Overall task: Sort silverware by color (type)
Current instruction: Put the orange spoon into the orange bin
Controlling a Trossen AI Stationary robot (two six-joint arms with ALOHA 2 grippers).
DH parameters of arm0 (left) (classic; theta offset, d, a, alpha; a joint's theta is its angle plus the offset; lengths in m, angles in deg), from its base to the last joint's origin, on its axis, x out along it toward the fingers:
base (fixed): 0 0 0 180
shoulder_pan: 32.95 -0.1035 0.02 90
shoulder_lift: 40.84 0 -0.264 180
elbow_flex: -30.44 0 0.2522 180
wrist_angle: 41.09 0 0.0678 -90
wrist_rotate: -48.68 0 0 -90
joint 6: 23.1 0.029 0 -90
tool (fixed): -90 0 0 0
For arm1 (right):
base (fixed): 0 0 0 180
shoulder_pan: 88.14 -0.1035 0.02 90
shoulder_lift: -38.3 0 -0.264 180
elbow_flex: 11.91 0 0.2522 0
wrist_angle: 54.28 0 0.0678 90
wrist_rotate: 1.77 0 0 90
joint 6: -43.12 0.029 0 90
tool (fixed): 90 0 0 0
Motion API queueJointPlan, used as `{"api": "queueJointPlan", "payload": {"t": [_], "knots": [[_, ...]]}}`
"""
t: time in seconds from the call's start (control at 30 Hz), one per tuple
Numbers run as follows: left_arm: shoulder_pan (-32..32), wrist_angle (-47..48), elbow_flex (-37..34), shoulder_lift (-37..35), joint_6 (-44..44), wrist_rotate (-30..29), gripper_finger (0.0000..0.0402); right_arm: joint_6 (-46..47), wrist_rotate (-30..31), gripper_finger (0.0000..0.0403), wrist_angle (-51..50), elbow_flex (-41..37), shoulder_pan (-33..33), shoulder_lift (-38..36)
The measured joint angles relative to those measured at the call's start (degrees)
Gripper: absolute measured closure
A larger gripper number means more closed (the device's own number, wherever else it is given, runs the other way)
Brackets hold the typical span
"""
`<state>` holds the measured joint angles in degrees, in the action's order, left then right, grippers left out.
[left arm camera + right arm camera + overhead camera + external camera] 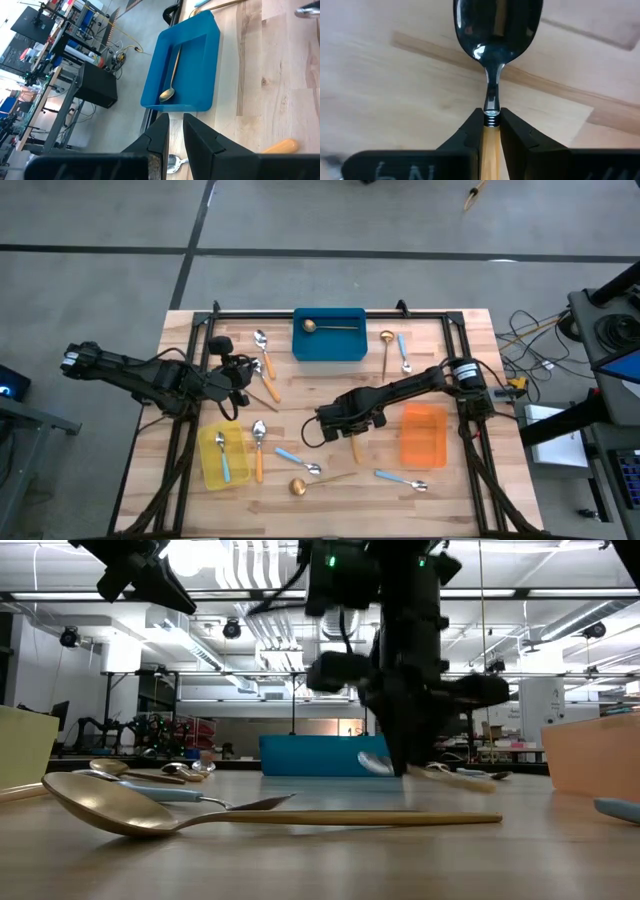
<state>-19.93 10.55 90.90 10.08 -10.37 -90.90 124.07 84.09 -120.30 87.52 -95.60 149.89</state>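
Orange-handled and silver-bowled, a spoon (pixel 492 60) sits pinched at its neck between the fingers of the right end effector (pixel 352 423), low over the middle of the wooden desk (pixel 470 490), just beside the orange bin (pixel 424 436). The left end effector (pixel 238 376) hangs near the desk's left edge, its fingers drawn nearly together around nothing. One gold spoon (pixel 330 327) lies in the blue bin (pixel 329 335), a blue-handled spoon (pixel 222 454) in the yellow bin (pixel 222 457). The other spoons lie scattered on the desk.
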Motion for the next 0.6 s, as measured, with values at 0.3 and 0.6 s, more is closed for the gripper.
{"api": "queueJointPlan", "payload": {"t": [0.3, 0.6], "knots": [[0.0, -0.1, 0.0, 0.0, 0.0, 0.0, 0.0364, 0.0, 2.9, 0.0369, -0.6, 0.1, 0.0, -7.8], [0.0, -0.1, 0.0, 0.0, 0.0, 0.0, 0.0364, 1.4, 1.6, 0.0369, -6.2, 0.1, 0.0, -16.3]]}}
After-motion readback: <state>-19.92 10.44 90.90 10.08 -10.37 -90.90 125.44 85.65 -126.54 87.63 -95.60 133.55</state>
